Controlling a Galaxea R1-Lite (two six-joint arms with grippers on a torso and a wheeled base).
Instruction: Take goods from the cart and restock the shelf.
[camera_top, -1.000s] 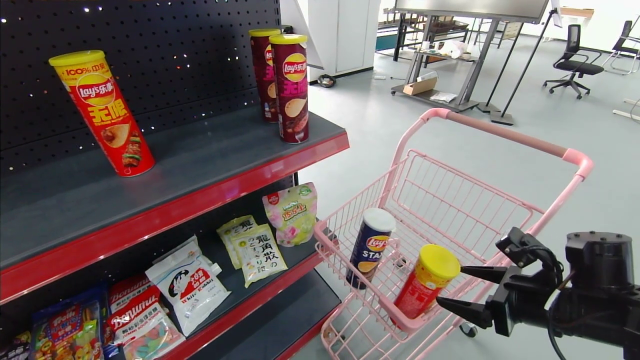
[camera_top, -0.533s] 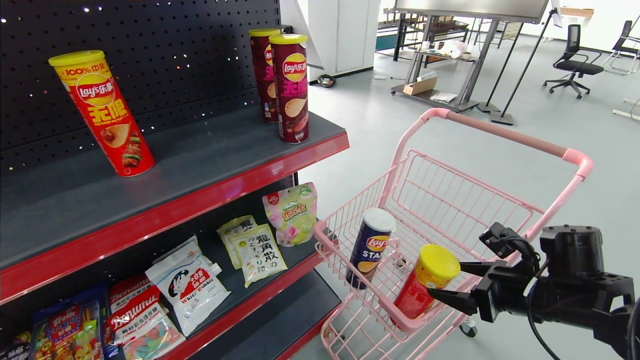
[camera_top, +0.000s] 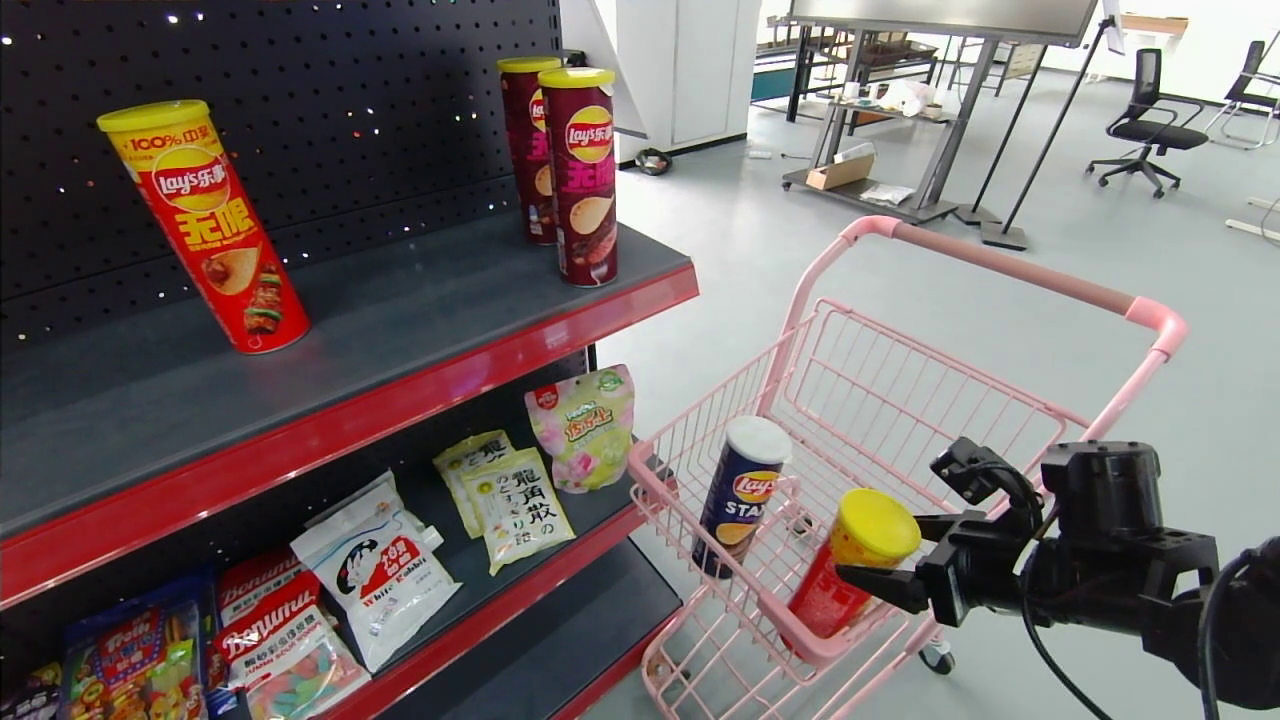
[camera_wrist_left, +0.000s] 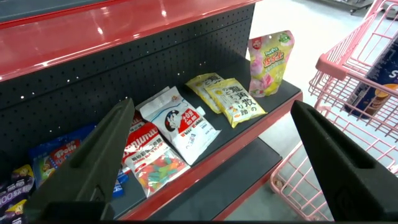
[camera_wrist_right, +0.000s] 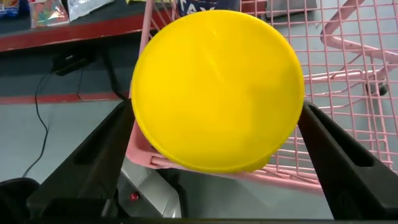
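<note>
Leaning in cart (camera_top: 1003, 263): red can (camera_top: 822, 597), yellow lid (camera_top: 878, 521).

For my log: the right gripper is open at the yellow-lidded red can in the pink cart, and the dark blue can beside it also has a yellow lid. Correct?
No: the head view shows a white lid on the dark blue can. The right gripper is indeed open at the yellow-lidded red can in the pink cart.
</note>
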